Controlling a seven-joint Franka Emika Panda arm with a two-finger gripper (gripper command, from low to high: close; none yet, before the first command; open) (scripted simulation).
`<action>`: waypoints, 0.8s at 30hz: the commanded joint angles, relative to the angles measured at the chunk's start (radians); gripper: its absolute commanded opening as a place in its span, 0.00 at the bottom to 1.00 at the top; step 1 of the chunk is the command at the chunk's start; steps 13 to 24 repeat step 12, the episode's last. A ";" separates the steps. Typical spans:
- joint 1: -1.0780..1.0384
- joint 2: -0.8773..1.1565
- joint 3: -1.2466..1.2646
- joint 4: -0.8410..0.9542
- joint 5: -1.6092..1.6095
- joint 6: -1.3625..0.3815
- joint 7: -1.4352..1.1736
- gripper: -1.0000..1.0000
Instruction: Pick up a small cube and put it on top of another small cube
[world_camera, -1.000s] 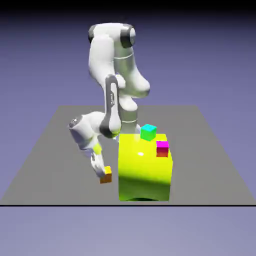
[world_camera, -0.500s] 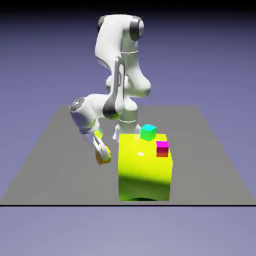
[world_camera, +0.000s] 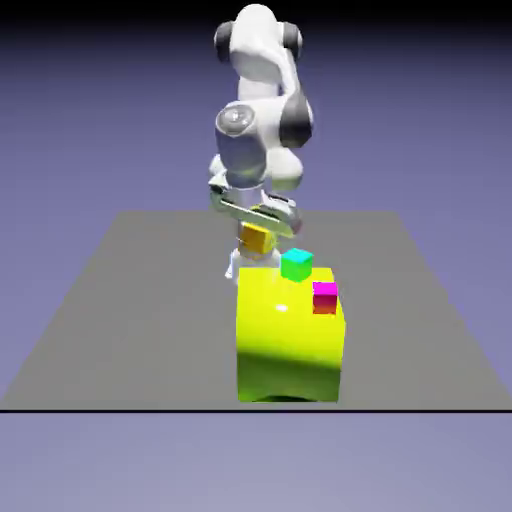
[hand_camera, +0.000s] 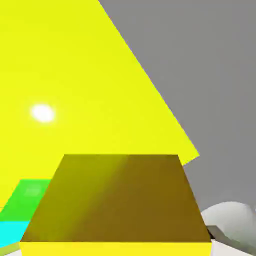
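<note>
1. the tiny cube with a yellow top and orange-brown sides (world_camera: 258, 239) hangs in the air, pinched in the white arm's two-finger gripper (world_camera: 258, 238), above the far edge of the big glossy yellow-green block (world_camera: 290, 335) and clear of its top.
2. the relation that matters: the small teal cube (world_camera: 297, 264) sits on the block's top just toward the exterior view's right of the carried cube, nearer the camera and lower. the small magenta cube with a reddish underside (world_camera: 325, 296) lies further that way, near the block's right edge.
3. of the two, the teal cube is the closer resting place; a short sideways shift and a descent would be needed, as i judge it.
4. in the hand view the carried cube (hand_camera: 120, 202) fills the bottom of the picture, its brown side large and a yellow face at the very edge; it hides the finger tips.
5. the jaws are closed on that cube, narrowed to its width; they touch nothing else that shows.
6. beyond it in the hand view lie the block's bright top (hand_camera: 75, 85), a green-and-cyan corner of the teal cube (hand_camera: 20, 212) at lower left, and the grey table (hand_camera: 200, 65).
7. a cube has no long axis, so only squareness over the target counts.
</note>
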 joint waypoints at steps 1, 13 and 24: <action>-0.019 0.001 0.036 0.010 0.026 -0.004 -0.002 0.00; -0.039 0.022 0.116 -0.100 0.096 0.137 -0.015 1.00; -0.039 0.022 0.116 -0.100 0.096 0.137 -0.015 1.00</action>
